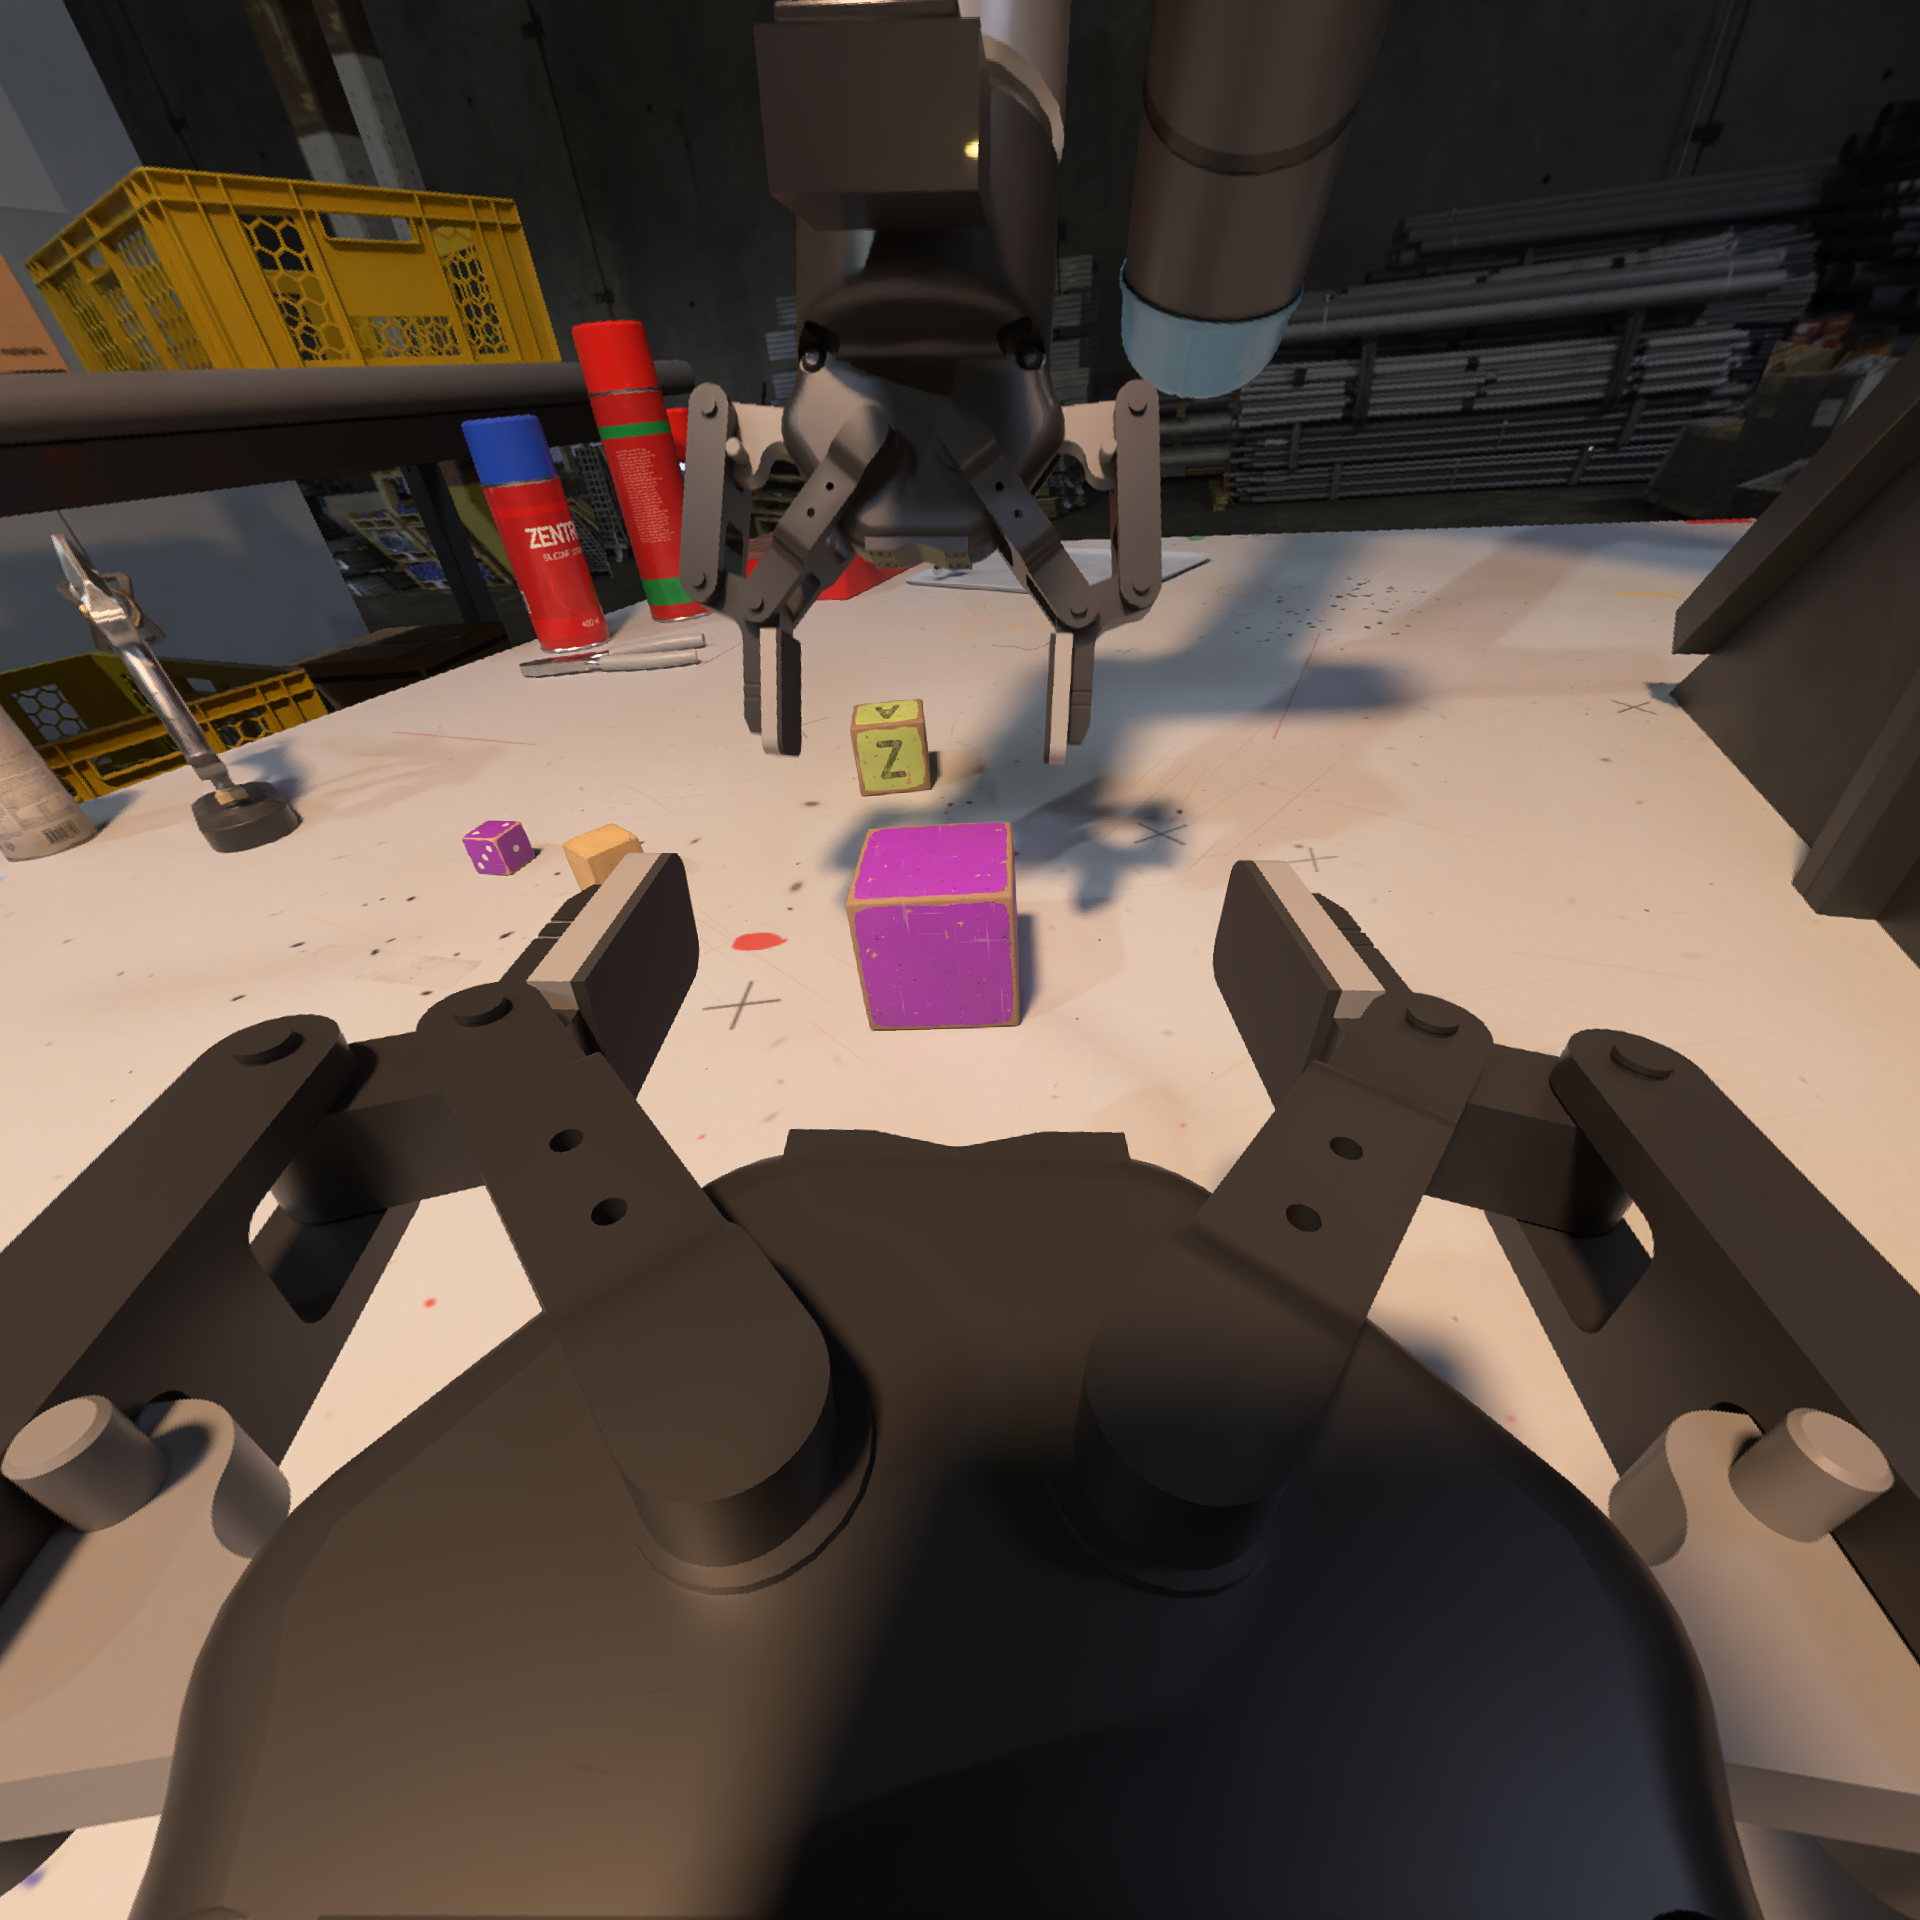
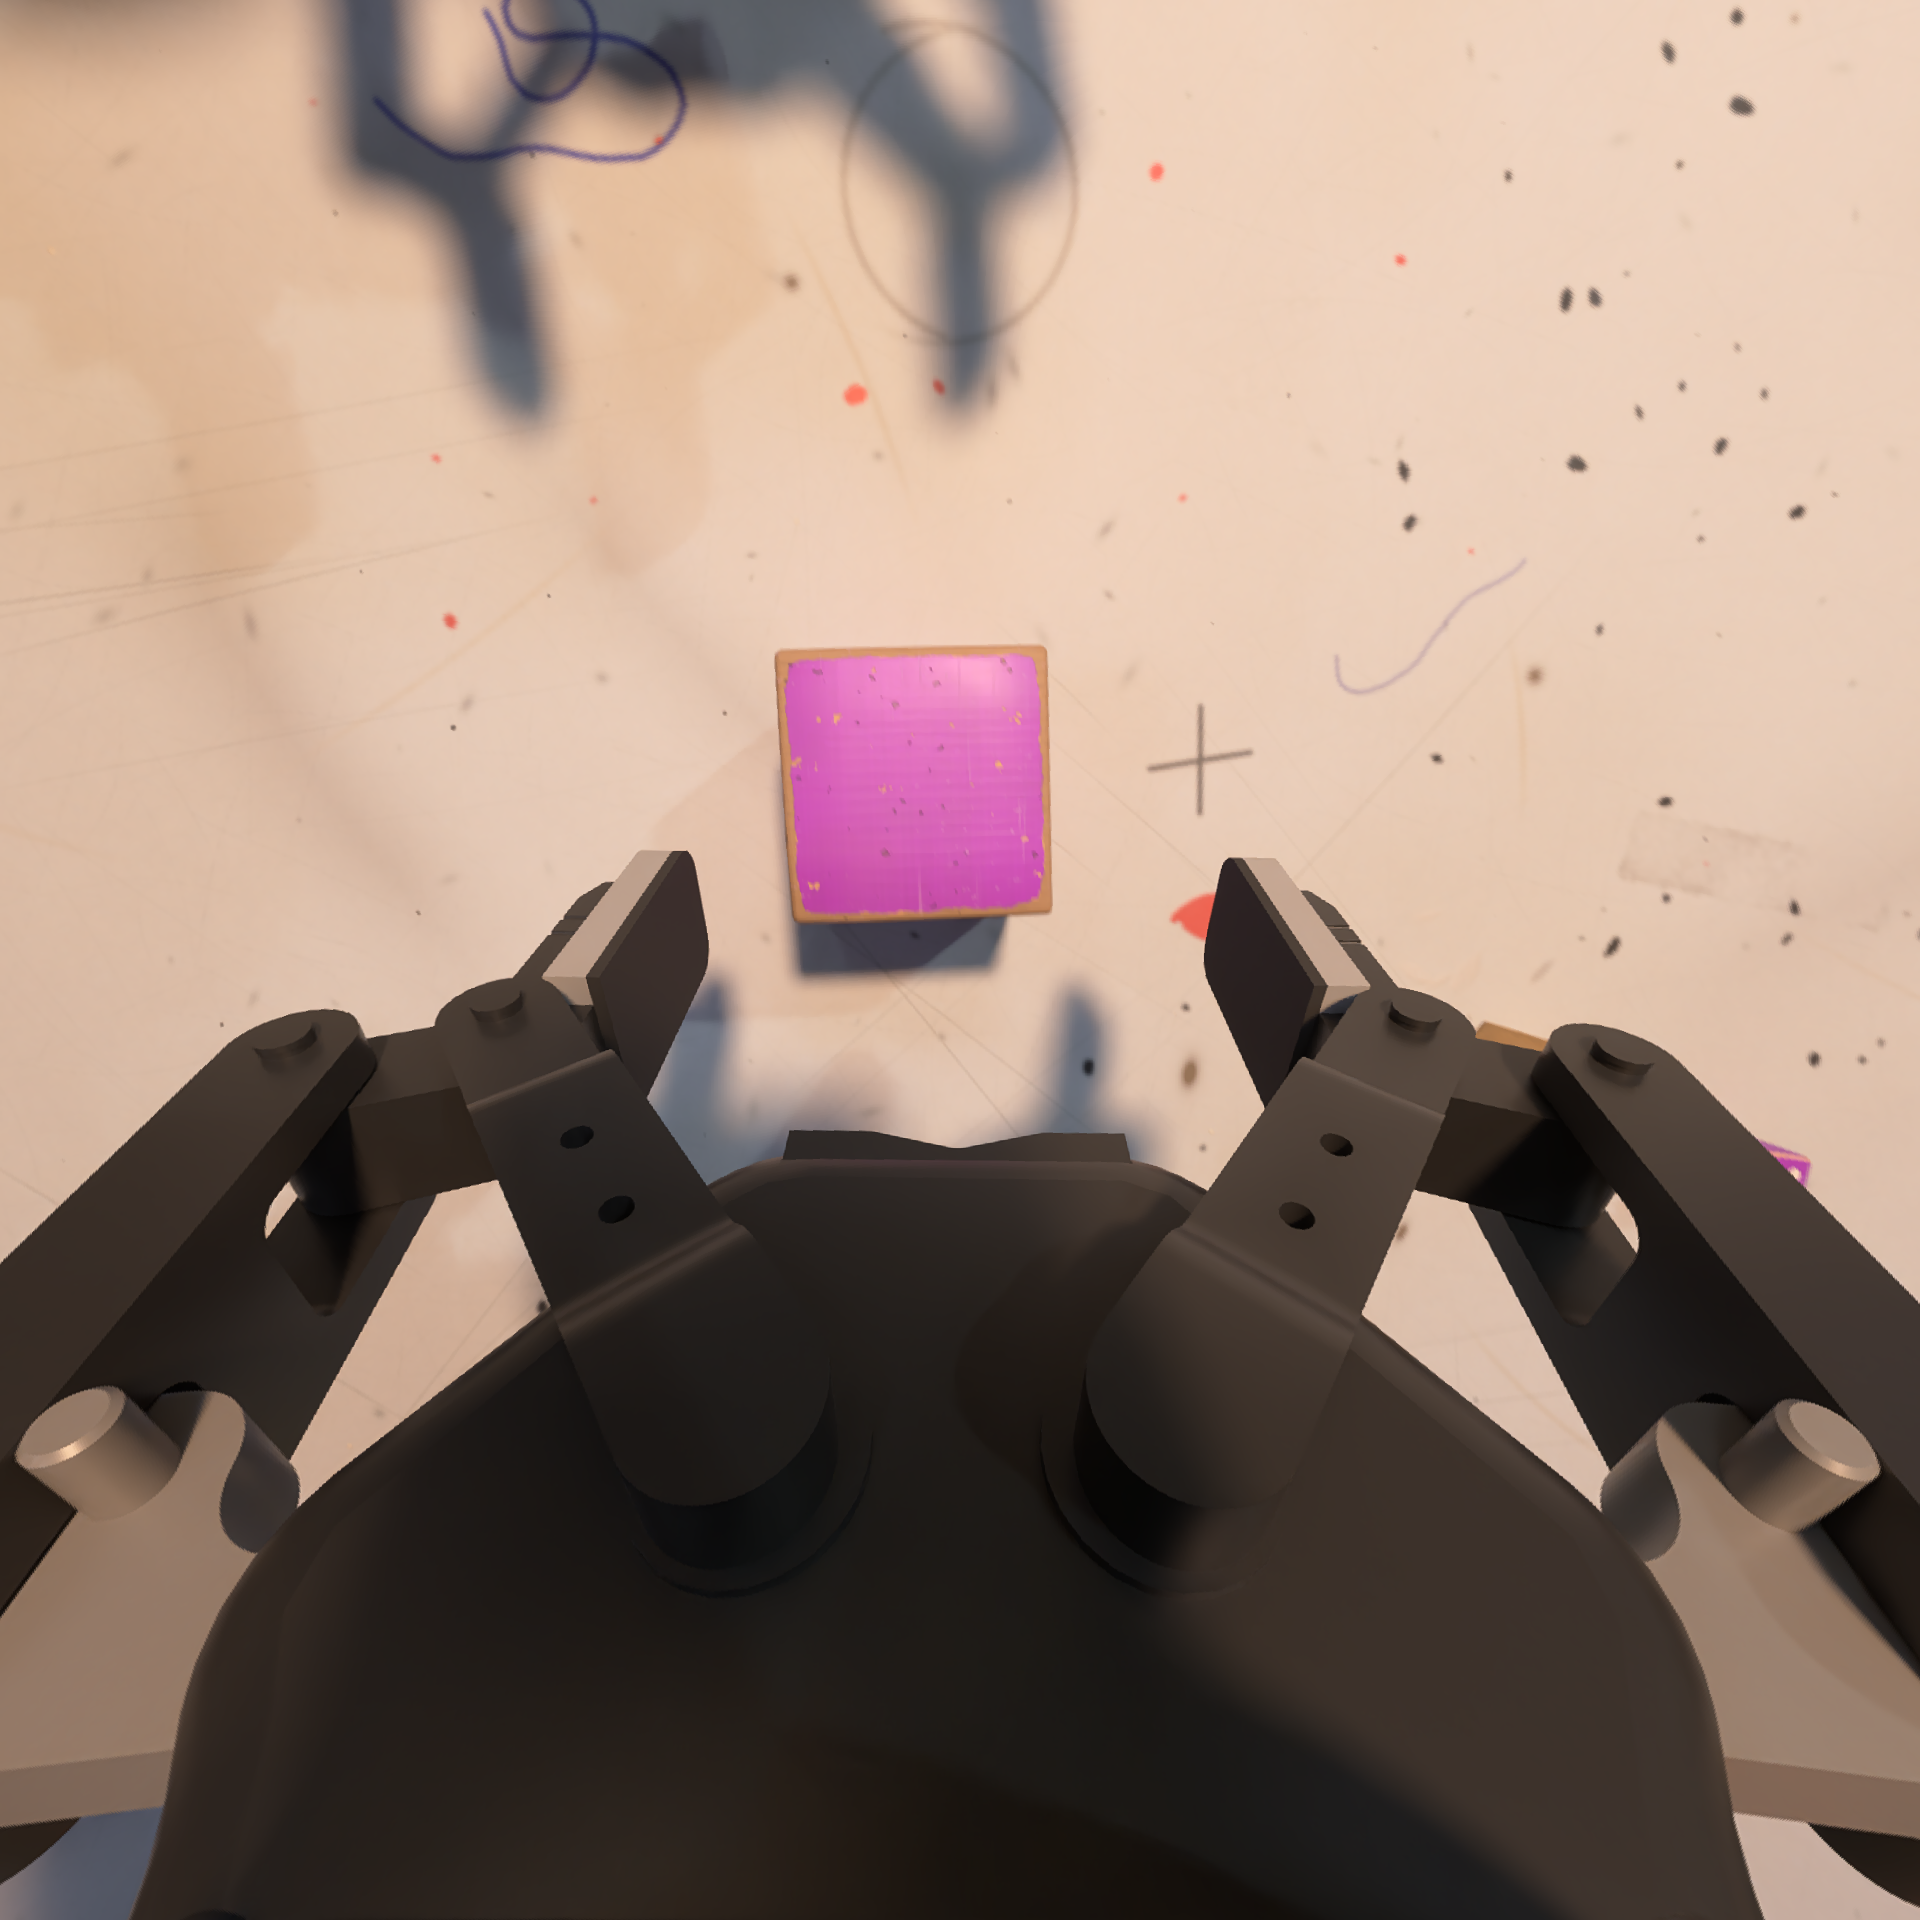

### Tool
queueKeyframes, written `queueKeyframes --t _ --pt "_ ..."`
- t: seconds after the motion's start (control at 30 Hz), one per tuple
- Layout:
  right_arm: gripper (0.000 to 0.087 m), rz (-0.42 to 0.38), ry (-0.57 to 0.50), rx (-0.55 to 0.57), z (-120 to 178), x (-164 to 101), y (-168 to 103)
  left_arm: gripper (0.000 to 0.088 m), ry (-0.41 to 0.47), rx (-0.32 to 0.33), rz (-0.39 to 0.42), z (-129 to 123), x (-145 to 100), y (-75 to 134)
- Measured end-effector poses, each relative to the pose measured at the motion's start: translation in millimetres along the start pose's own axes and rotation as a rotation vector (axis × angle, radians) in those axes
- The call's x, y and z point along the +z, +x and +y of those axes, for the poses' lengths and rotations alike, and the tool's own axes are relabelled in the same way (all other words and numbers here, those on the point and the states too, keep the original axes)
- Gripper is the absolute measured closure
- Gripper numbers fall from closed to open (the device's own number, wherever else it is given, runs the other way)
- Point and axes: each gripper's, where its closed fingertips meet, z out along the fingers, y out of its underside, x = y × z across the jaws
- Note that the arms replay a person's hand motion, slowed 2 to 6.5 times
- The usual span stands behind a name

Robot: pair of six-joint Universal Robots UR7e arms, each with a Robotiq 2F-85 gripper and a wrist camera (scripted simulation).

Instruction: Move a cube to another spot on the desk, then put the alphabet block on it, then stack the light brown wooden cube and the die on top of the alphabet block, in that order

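On the speckled pale desk [image 1: 1351, 1039], centre: one magenta-painted wooden cube with bare tan edges [image 1: 933, 925], standing flat, unheld.

Left gripper [image 1: 956, 935]: low and level with the desk, jaws spread wide, empty; cube sits ahead between the fingertip lines.

Right gripper [image 2: 956, 914]: above, pointing straight down, jaws spread, empty, clear of the cube [image 2: 914, 781].

Behind the cube, apart from it: yellow-green lettered alphabet block [image 1: 890, 748], upright. To the left, near each other: purple die with white pips [image 1: 498, 847]; light brown wooden cube [image 1: 601, 852], partly hidden by a finger.

Step, as judged: first one, relocating the base cube; nothing stacked yet. Whether it already occupies its new spot cannot be told.

Next move: a gripper must close squarely on two opposite faces.

Orientation: cube sides run nearly square to the right gripper's finger line, slightly skewed. No long axis; all edges look alike.
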Motion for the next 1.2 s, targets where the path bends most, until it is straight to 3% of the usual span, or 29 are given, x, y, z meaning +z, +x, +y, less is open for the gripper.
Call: queueKeyframes --t 0.63,1.2 --pt "0.0111 0.084 -0.136 0.027 70.9 -54.4 23.3 0.0023 0.001 0.006 -0.002 -0.4 -0.1 0.2" --pt "0.0119 0.047 -0.269 -0.024 131.4 -61.8 31.1 0.0023 -0.001 0.009 -0.002 -0.1 0.2 0.6"
